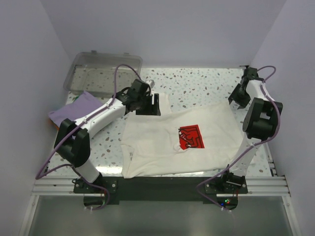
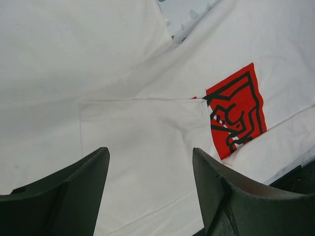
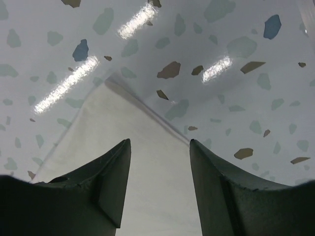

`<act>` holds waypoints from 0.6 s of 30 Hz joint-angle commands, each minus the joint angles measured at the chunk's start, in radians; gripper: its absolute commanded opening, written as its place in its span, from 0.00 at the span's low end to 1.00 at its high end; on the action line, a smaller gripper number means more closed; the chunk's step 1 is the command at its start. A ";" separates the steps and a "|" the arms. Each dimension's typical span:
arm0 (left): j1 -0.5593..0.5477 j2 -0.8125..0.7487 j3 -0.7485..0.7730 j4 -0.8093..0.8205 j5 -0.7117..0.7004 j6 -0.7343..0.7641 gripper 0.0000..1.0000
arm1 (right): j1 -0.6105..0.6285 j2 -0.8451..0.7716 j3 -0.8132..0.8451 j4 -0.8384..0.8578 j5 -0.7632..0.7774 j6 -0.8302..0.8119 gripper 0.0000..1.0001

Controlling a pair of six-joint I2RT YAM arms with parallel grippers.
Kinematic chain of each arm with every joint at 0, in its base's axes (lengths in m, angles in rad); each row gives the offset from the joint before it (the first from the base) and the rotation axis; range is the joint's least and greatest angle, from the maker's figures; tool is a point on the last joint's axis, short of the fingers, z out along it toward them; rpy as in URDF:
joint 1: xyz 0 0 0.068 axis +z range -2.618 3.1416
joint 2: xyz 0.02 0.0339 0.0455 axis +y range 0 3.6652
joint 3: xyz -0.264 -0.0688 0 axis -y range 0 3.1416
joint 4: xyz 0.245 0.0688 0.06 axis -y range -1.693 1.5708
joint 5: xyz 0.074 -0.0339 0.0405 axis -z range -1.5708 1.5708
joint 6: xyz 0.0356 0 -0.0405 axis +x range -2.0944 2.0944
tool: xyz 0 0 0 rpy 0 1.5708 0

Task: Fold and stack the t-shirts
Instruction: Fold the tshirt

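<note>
the cream shirt (image 1: 162, 147) (front up) lay spread on the desk (image 1: 202, 81), the lavender shirt (image 1: 74, 110) at its left edge, and the left tool (image 2: 150, 162) and right tool (image 3: 160, 147) hung jaws apart over the cream shirt's far corners.

Two white-linked arms (image 1: 101, 115), black joint housings (image 1: 74, 142), purple cables (image 1: 116, 81), dark claw fingers (image 2: 64, 196)

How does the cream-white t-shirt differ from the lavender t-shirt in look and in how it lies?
The cream-white t-shirt has a red square print; the lavender t-shirt is plain. The cream-white one lies spread wide in the middle; the lavender one takes less room at the left, beside the clear bin, partly behind the left arm. Both rest on the speckled table.
</note>
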 commanded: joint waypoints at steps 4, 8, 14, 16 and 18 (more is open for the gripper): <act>0.013 0.009 0.046 0.018 0.012 -0.013 0.73 | 0.002 0.051 0.071 0.103 -0.047 -0.017 0.54; 0.016 0.020 0.053 0.013 0.015 -0.013 0.73 | 0.013 0.089 0.104 0.123 -0.061 -0.016 0.54; 0.019 0.035 0.069 -0.005 0.017 -0.005 0.73 | 0.024 0.162 0.166 0.116 -0.065 -0.016 0.51; 0.017 0.035 0.069 -0.008 0.018 -0.004 0.73 | 0.030 0.171 0.170 0.116 -0.065 -0.013 0.50; 0.017 0.038 0.066 -0.010 0.017 -0.004 0.73 | 0.036 0.182 0.179 0.111 -0.067 -0.013 0.49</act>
